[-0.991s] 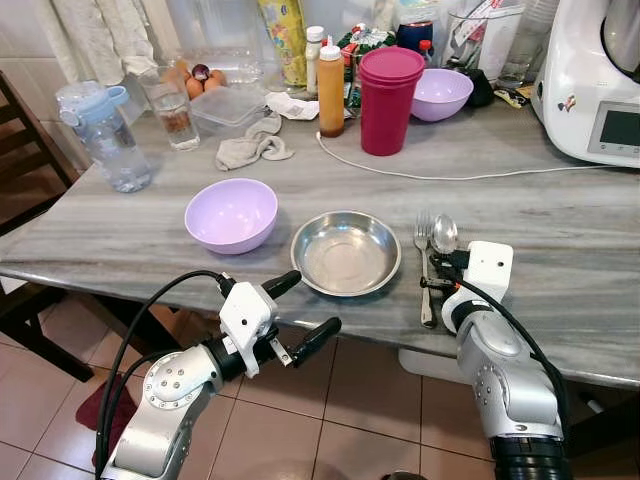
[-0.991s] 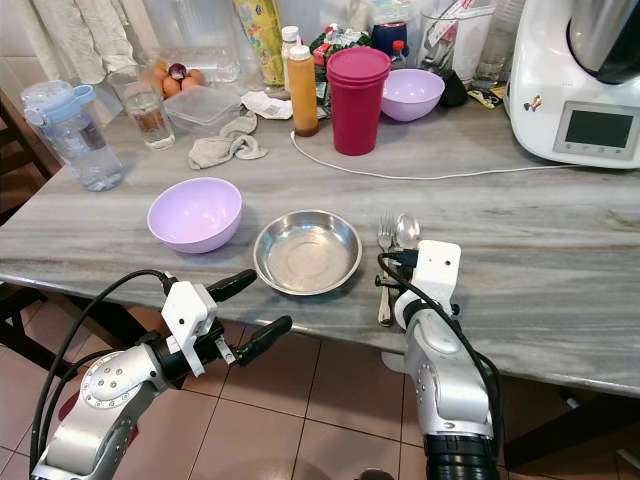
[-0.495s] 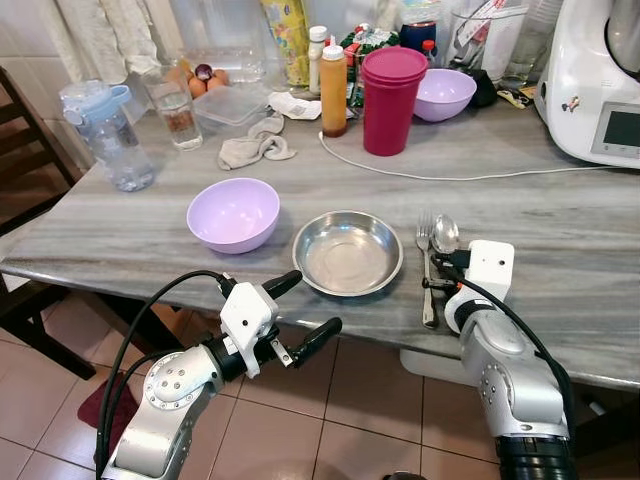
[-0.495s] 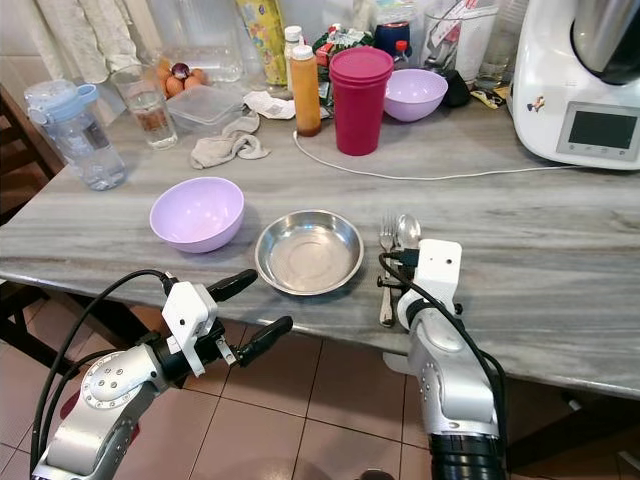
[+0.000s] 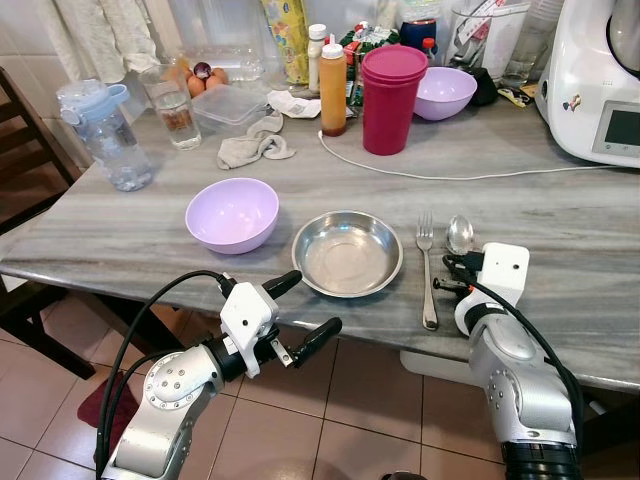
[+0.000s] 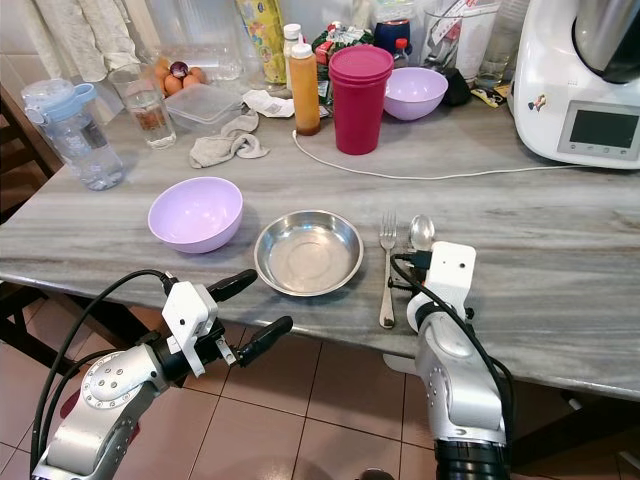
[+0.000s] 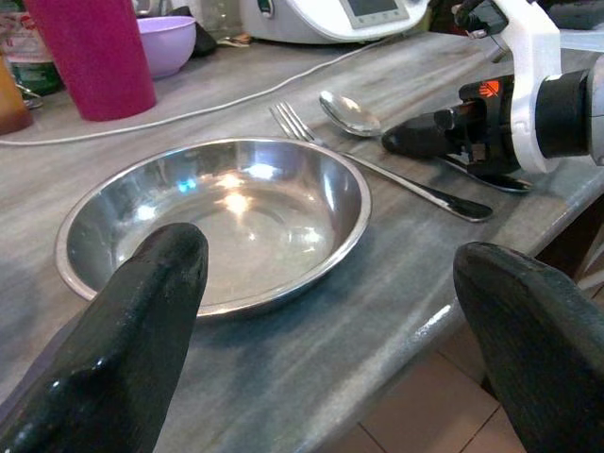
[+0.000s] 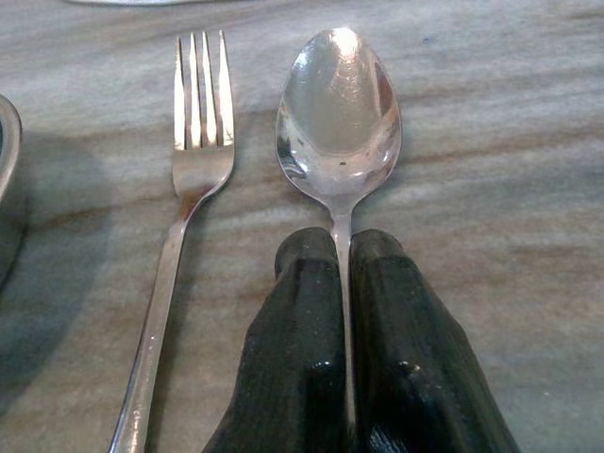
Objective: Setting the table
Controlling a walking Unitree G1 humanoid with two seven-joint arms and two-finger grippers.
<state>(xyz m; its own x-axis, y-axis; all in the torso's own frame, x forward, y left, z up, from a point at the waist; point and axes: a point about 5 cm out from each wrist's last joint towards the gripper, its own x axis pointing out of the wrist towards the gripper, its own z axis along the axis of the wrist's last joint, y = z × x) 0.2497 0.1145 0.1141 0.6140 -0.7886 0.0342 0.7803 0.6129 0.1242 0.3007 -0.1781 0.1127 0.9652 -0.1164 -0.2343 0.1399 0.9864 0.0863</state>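
Pinching the spoon [image 8: 338,113] by its handle, the right gripper [image 8: 340,260] has both black fingers [image 8: 293,330] pressed together with the thin stem running right down the seam between them. The bowl of the spoon sticks out past the fingertips, face up, resting on the grey marble table [image 5: 560,215]. Taking the steel plate [image 5: 347,252] as the clock centre, the spoon sits out around 3 o'clock, with the fork [image 5: 426,265] lying between the two, parallel to the spoon and just beside it but not touching. Fork tines and spoon bowl both point toward 12 o'clock, away from the robot.

The right arm comes up from below the table edge, forearm roughly upright, wrist bent forward so the white wrist block lies low over the tabletop behind the spoon.

The left gripper [image 5: 300,310] hovers off the near edge of the table at about 7 o'clock from the plate, over the tiled floor [image 5: 350,420]. Its fingers [image 7: 142,311] are spread wide apart with nothing between them, and from its wrist view the plate sits right in that gap, further out. The left arm is bent at the elbow, with its black cable looping over the top.

A lilac bowl [image 5: 231,213] sits at 9 o'clock from the plate, close but apart. Further back at 12 o'clock stands a magenta tumbler [image 5: 390,98], with a white cord [image 5: 450,176] lying across the table in front of it.
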